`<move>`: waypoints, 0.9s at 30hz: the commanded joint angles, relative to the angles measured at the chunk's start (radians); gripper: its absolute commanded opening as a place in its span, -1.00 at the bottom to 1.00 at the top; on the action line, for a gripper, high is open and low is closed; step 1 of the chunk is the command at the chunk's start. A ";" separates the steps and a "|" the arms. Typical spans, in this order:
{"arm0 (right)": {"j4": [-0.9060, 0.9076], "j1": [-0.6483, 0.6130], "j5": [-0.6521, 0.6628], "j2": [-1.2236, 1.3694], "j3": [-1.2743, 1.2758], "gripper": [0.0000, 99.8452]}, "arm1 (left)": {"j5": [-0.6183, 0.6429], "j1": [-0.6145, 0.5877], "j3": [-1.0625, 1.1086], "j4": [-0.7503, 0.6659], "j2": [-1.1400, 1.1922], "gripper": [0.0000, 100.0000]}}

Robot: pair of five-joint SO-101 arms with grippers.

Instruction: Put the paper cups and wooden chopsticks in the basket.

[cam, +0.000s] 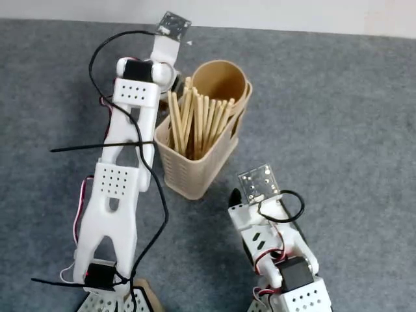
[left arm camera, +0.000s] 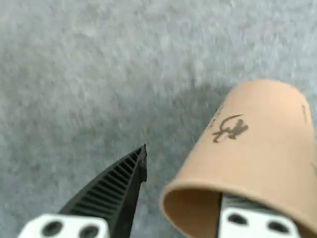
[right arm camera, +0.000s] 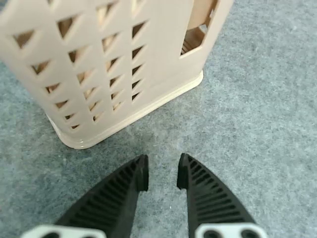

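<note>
Desk (cam: 338, 130): grey, felt-like cover. The basket (cam: 188, 172) stands at frame centre in the high view. It is beige with a lattice wall, its long side running from lower left to upper right.

Wooden chopsticks (cam: 195, 120): a bundle standing inside the basket and fanning toward its upper end. Their tips lean against the paper cup (cam: 221, 81).

The paper cup sits in the upper end of the basket, tilted, mouth open toward the camera, rim above the basket edge. We cannot tell whether a second cup is nested under it.

The left arm stretches up the left side of the frame. Its left tool (left arm camera: 171, 173) is at the basket's upper left corner, beside the cup. In the left wrist view one finger sits inside the cup's mouth, while the black ribbed finger (left arm camera: 126, 183) stands outside, apart from the cup wall. The tool is released, not clamping the cup.

The right arm is at lower right. The right tool (right arm camera: 162, 173) hangs over bare desk near the basket's lower end, not touching it. Its fingers are slightly parted, with nothing between them.
</note>
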 commanded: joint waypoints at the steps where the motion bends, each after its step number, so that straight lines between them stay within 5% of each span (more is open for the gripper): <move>1: 0.004 0.010 -0.009 -0.013 0.137 -0.78 | 0.052 -0.022 -0.042 0.064 -0.027 -0.52; 13: 0.005 0.010 -0.009 -0.013 0.137 -0.78 | 0.066 -0.070 0.036 -0.025 -0.018 -0.52; 20: 0.005 0.012 -0.009 -0.013 0.137 -0.78 | -0.107 -0.056 0.226 -0.172 -0.018 -0.53; 27: 0.005 0.012 -0.009 -0.013 0.137 -0.78 | -0.230 -0.059 0.196 -0.192 -0.022 -0.92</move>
